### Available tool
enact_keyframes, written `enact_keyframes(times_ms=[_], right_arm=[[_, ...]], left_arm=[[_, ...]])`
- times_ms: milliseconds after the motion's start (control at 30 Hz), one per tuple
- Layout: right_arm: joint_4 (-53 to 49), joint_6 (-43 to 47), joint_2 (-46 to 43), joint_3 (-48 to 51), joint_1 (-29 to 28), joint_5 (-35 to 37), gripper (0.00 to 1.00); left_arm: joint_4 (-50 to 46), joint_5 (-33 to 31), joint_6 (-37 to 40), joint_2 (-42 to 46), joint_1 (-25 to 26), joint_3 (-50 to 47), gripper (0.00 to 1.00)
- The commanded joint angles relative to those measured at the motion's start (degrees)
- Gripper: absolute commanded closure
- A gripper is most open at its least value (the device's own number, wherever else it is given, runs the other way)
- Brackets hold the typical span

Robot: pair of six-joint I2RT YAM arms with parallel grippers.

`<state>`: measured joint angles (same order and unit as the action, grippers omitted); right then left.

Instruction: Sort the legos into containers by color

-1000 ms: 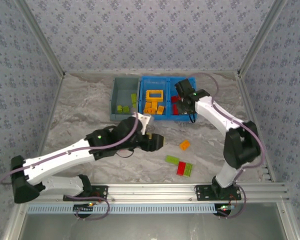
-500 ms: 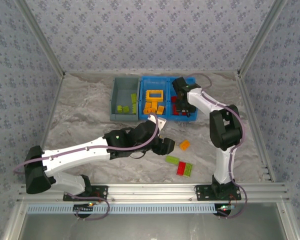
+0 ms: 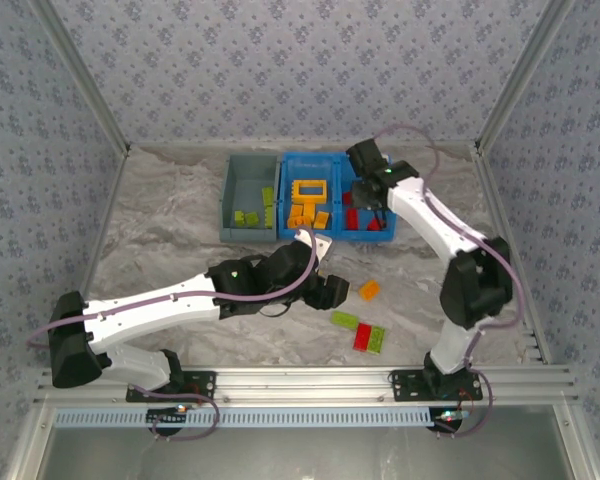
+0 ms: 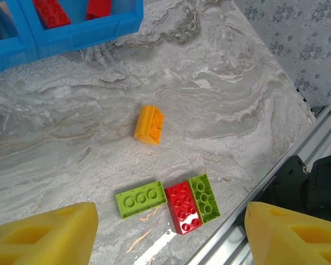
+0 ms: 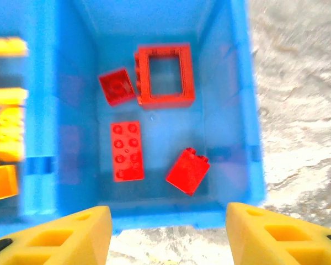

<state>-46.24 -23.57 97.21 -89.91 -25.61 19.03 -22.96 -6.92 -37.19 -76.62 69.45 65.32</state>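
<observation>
From my station I see the left gripper [image 3: 328,290] hovering high over the marbled table [image 4: 220,83], its yellow fingers [image 4: 44,237] spread wide with nothing between them. Beneath it lie 4 loose legos: an orange brick [image 4: 149,125] alone on its side, and nearer the rail a lime green brick [image 4: 140,199] touching a red brick [image 4: 183,207], which sits flush against a second green brick [image 4: 204,197]. The right gripper [image 3: 368,195] hangs over the right compartment of the blue tray [image 5: 240,83], jaws also wide apart and empty, both pads [image 5: 55,234] at the compartment's near wall. In that compartment I count 4 red pieces: a hollow red frame [image 5: 164,75] at the far end, a small red brick [image 5: 117,86] touching its left side, a flat 8-stud red brick [image 5: 126,150], and a tilted red brick [image 5: 187,171] near the front wall. The tray's left compartment holds an orange-yellow frame [image 3: 308,189] and several orange-yellow bricks [image 3: 308,215]. The grey bin [image 3: 242,175], just left of the tray, holds green bricks [image 3: 246,217]
</observation>
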Motion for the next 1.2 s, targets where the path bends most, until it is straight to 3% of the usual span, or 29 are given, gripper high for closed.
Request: enact_keyframes(times_ms=[0, 233, 367, 567, 867, 1167], right_arm=[[-2.94, -1.02, -8.94, 1.27, -1.18, 3.12, 0.41], [-9.13, -6.15, -29.54, 13.32, -2.13, -1.60, 0.38], [-14.21, -9.04, -41.31, 17.98, -1.66, -6.88, 0.31], [-18.22, -13.61, -51.31, 20.21, -1.68, -14.73, 0.22], [-22.25, -16.30, -58.61, 14.40, -1.55, -14.52, 0.12], [-21.10, -17.16, -60.69, 15.70, -1.55, -16.07, 0.11]], left_arm=[[-2.70, 0.99, 2.48, -2.52, 0.41, 4.02, 0.29], [-6.21, 1.80, 6.50, -9.79, 1.12, 7.43, 0.28], [-8.67, 2.66, 10.24, -15.50, 1.12, 11.95, 0.27], [-12.30, 1.87, 15.67, -28.72, 1.21, 21.54, 0.24], [-18.56, -0.65, 19.59, -46.67, 0.80, 38.16, 0.21], [-20.02, 1.26, 19.91, -55.12, -1.16, 43.90, 0.26]])
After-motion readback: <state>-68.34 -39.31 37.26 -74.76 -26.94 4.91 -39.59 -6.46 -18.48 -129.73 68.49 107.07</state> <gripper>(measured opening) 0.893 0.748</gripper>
